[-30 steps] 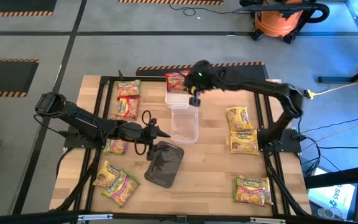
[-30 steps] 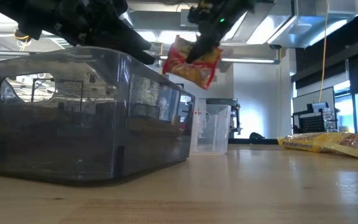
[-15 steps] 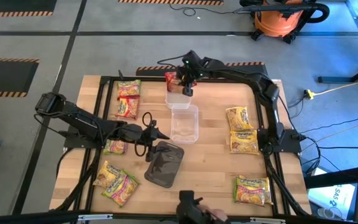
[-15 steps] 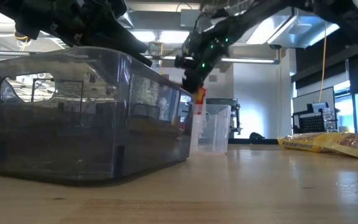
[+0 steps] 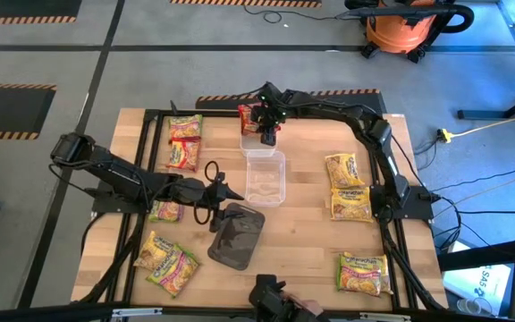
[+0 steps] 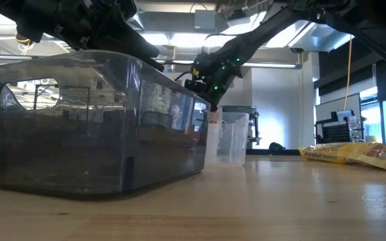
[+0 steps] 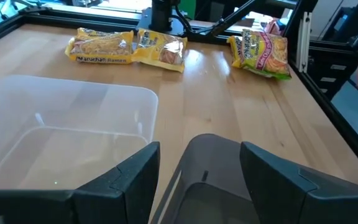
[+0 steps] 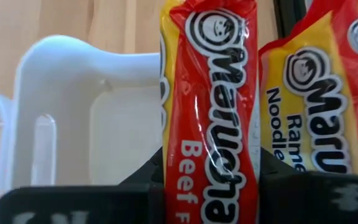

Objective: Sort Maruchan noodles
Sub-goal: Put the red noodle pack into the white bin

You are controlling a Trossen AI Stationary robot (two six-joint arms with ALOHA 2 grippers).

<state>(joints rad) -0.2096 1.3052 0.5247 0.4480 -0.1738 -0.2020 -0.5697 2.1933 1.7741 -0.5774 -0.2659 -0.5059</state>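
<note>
Now, over the wooden table (image 5: 302,241), three trays line up down the middle: a white tray (image 5: 250,143) at the far end, a clear tray (image 5: 265,177) next, and a dark tray (image 5: 236,235) nearest the front. Maruchan packets lie scattered: red-orange ones (image 5: 184,141) at the far left, yellow ones (image 5: 347,186) along the right side, green-and-pink ones (image 5: 170,262) at the front left.

The right gripper (image 5: 267,125) is stretched over the white tray, its fingers (image 8: 272,180) narrowed on a red Beef packet (image 8: 213,106), pinching it across its width so it stands on edge above the tray's opening. A second red packet (image 8: 319,99) sits just beside it, at the tray's edge.

The left gripper (image 5: 213,190) waits between the clear and dark trays, its fingers (image 7: 123,180) about half open with nothing between them.

As for handling, I'd judge these packets light, with a stiff brittle noodle block inside crinkly, slick plastic. A firm squeeze could crack the block; a loose one lets the wrapper slide. Best hold looks to be across the short width near the middle, as now, not at a floppy sealed end.
</note>
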